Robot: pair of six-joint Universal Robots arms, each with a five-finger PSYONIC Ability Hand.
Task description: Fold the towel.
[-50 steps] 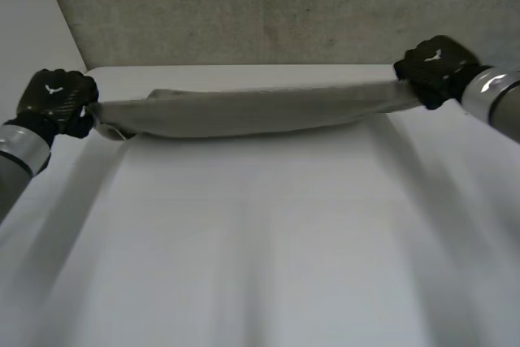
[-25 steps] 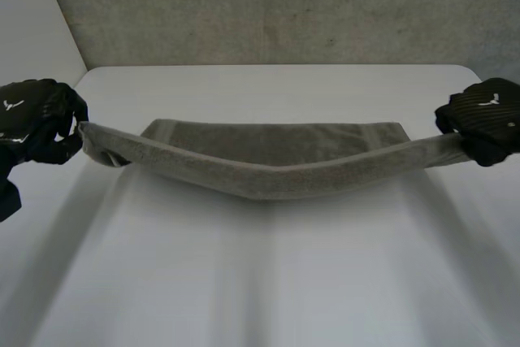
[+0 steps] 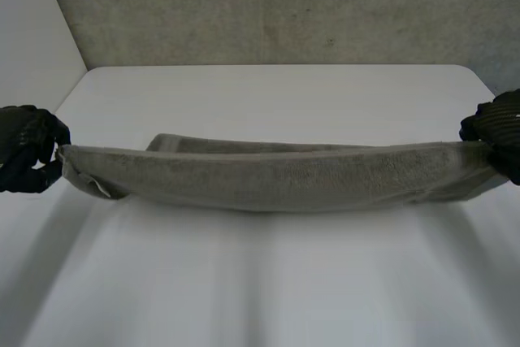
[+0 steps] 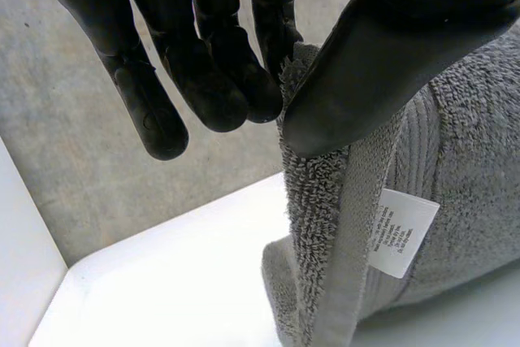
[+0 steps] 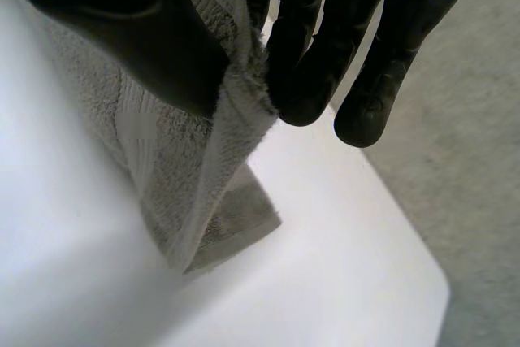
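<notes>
A grey towel (image 3: 276,175) hangs stretched between my two hands above the white table (image 3: 268,95), its lower part resting on the tabletop behind. My left hand (image 3: 24,148) pinches the towel's left corner; in the left wrist view the thumb (image 4: 382,54) presses the towel's edge (image 4: 325,225) against the fingers (image 4: 219,79), and a white label (image 4: 400,232) hangs below. My right hand (image 3: 497,129) pinches the right corner; in the right wrist view its thumb (image 5: 130,30) clamps the towel (image 5: 179,168) against the fingers (image 5: 325,46).
A grey concrete wall (image 3: 276,6) rises behind the table's far edge. Grey floor (image 5: 479,160) lies beyond the table's corner (image 5: 422,282) in the right wrist view. White tabletop spreads in front of the towel.
Both hands have carried the towel's held edge from the far side towards the front and further apart. The towel now drapes forward over its own lying part.
</notes>
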